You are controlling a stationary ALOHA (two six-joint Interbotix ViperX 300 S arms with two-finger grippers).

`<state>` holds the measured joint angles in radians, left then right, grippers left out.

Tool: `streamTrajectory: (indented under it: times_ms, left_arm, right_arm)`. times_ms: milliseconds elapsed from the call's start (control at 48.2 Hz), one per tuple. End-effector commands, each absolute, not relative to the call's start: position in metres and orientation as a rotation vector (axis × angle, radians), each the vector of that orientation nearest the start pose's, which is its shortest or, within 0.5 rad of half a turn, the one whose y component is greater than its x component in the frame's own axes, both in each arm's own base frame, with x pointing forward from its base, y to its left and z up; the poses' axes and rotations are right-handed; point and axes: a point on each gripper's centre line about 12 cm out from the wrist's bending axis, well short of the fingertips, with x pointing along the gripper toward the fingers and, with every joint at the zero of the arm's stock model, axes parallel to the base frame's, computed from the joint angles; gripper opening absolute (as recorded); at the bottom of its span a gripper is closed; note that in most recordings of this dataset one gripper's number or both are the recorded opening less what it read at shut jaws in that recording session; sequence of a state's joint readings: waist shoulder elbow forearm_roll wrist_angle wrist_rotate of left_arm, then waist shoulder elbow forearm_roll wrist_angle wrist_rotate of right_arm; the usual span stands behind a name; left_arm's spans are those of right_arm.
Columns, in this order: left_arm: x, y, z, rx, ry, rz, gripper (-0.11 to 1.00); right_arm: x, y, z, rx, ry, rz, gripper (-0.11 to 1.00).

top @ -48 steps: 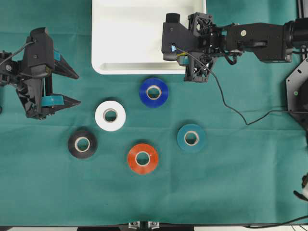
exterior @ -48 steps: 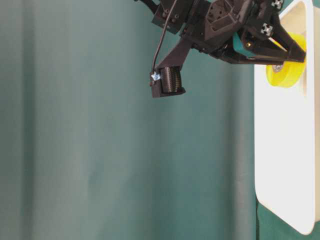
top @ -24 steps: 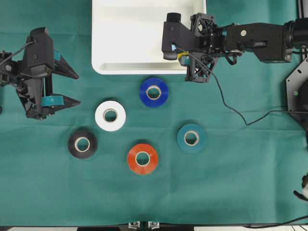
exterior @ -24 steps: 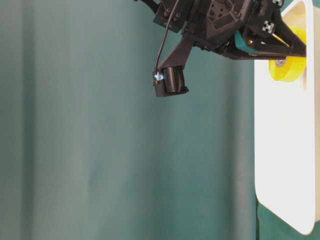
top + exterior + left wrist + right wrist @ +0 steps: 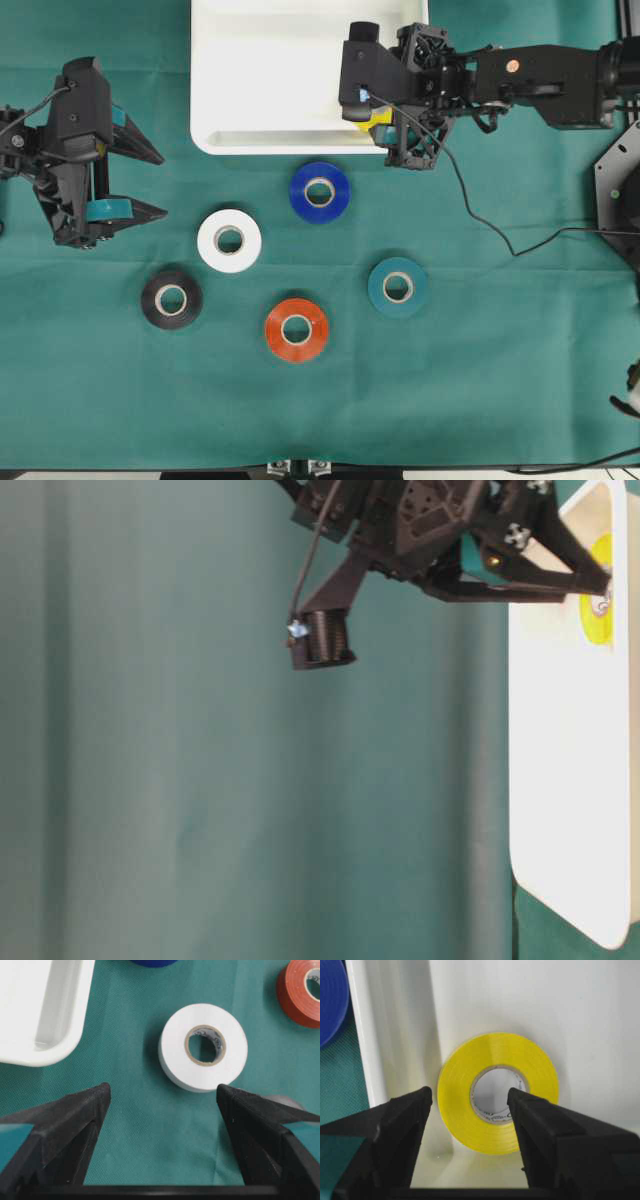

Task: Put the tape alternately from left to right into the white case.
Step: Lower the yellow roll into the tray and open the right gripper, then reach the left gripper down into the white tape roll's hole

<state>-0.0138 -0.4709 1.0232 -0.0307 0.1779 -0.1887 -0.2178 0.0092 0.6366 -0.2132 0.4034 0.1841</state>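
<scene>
The yellow tape (image 5: 497, 1050) lies flat in the white case (image 5: 270, 60), in its front right corner. My right gripper (image 5: 469, 1095) hovers open just over it, one finger beside the roll's outer edge and one over its core, touching nothing. Over the cloth at the left, my left gripper (image 5: 150, 182) stands open and empty, with the white roll (image 5: 175, 1060) just ahead of its fingertips. Blue (image 5: 299, 192), white (image 5: 208, 241), black (image 5: 150, 299), orange-red (image 5: 275, 330) and teal (image 5: 378, 288) rolls lie flat on the green cloth in front of the case.
The case's rim (image 5: 40, 1055) is at the upper left of the left wrist view. The right arm's cable (image 5: 480, 220) trails over the cloth right of the blue roll. From table level, the yellow roll (image 5: 600, 620) shows flat inside the case (image 5: 570, 780).
My right gripper has opened and let go of the yellow roll, which went from tilted between the fingers to flat on the case floor. The left arm has not moved.
</scene>
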Motion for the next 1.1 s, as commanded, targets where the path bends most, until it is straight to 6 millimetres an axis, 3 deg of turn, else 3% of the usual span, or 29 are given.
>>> streamTrajectory:
  times_ms: [0,249,540,1079]
  left_arm:
    - [0.263,-0.005,0.193,-0.206,0.700,0.057,0.75]
    - [0.264,-0.005,0.193,-0.206,0.699,0.057,0.75]
    - [0.263,-0.005,0.193,-0.206,0.700,0.057,0.75]
    - [0.265,-0.005,0.195,-0.208,0.694,0.057,0.75]
  right_arm:
    - [0.354,-0.086,0.162,0.054,0.992,-0.264,0.69]
    - [0.354,-0.077,0.178,0.039,0.947,-0.244,0.69]
    - [0.354,-0.050,0.194,0.003,0.902,-0.176,0.69]
    - [0.350,0.011,0.191,-0.074,0.907,-0.017,0.69]
